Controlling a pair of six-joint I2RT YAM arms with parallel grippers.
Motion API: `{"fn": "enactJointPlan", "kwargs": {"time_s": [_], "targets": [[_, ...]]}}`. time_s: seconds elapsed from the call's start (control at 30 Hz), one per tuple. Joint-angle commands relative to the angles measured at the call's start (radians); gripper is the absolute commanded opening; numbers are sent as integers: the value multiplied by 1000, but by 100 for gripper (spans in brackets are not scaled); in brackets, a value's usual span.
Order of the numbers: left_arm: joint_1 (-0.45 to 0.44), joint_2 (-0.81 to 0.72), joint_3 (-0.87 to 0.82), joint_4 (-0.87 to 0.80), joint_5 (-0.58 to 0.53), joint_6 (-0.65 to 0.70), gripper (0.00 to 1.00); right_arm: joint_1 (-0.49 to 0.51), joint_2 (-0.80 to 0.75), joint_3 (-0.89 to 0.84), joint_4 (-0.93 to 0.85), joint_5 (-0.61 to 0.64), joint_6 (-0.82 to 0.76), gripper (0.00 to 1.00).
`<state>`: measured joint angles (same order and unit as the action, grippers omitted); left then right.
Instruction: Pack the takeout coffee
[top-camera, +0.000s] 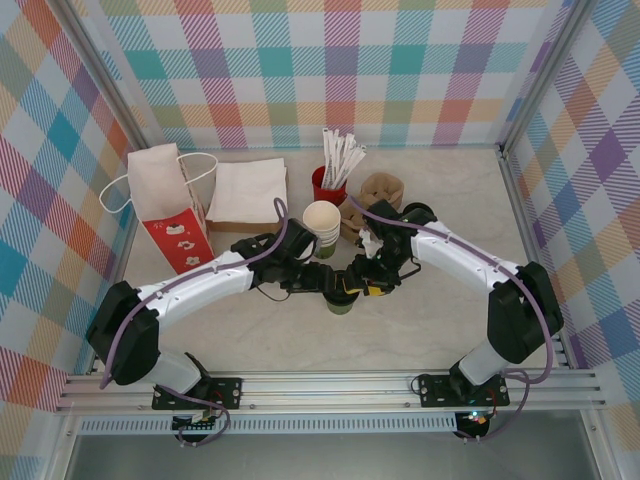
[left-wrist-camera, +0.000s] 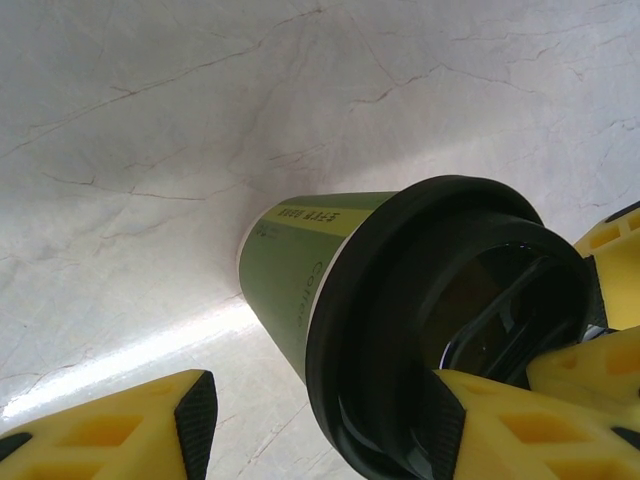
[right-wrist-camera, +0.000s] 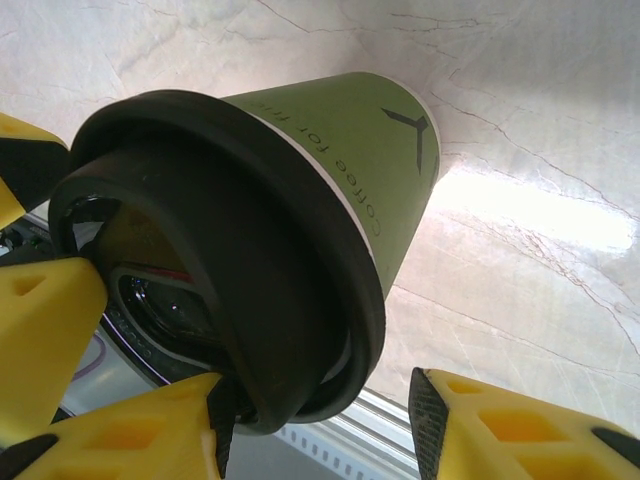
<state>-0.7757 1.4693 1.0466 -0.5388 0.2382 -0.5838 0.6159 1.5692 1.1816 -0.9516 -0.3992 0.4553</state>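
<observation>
From above, both arms reach in to the middle of the counter (top-camera: 250, 330) and meet over a green cup (top-camera: 342, 303) with a black lid. The left gripper (top-camera: 328, 285) comes at it from the left and the right gripper (top-camera: 368, 280) from the right, so close together that the lid is mostly covered. Just behind them stands a stack of cups (top-camera: 322, 224), cream inside. A red cup of sticks (top-camera: 328, 186) and a brown cup carrier (top-camera: 381, 190) stand farther back. At the back left lie folded white paper (top-camera: 247, 190) and a red-and-white bag (top-camera: 165, 205).

In the left wrist view, the green cup (left-wrist-camera: 295, 270) has its base on the pale marbled counter. The left gripper (left-wrist-camera: 320, 415) stands fairly wide across the black lid (left-wrist-camera: 440, 330): one finger (left-wrist-camera: 500, 420) lies against the rim, and the other is apart from it.

In the right wrist view, the cup (right-wrist-camera: 370, 150) has dark print on its side. The right gripper (right-wrist-camera: 320, 400) straddles the lid's lower rim, jaws parted: one pad (right-wrist-camera: 216, 410) touches the lid, and the other finger (right-wrist-camera: 500, 430) is clear of it.
</observation>
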Motion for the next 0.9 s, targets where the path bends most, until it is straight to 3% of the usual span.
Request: {"fn": "enactJointPlan", "kwargs": {"time_s": [0.0, 0.23, 0.47, 0.73, 0.87], "targets": [[23, 41, 5, -113, -60, 5, 57, 3, 31, -9, -55, 103, -12, 51], [26, 16, 114, -118, -42, 30, 64, 2, -26, 47, 4, 42, -6, 56], [44, -66, 162, -115, -51, 40, 76, -5, -101, 96, -3, 93, -31, 71], [69, -212, 130, -114, -179, 64, 86, 13, -129, 141, -54, 175, -104, 100], [81, -305, 104, -106, -280, 79, 95, 50, -125, 169, -87, 243, -129, 100]]}}
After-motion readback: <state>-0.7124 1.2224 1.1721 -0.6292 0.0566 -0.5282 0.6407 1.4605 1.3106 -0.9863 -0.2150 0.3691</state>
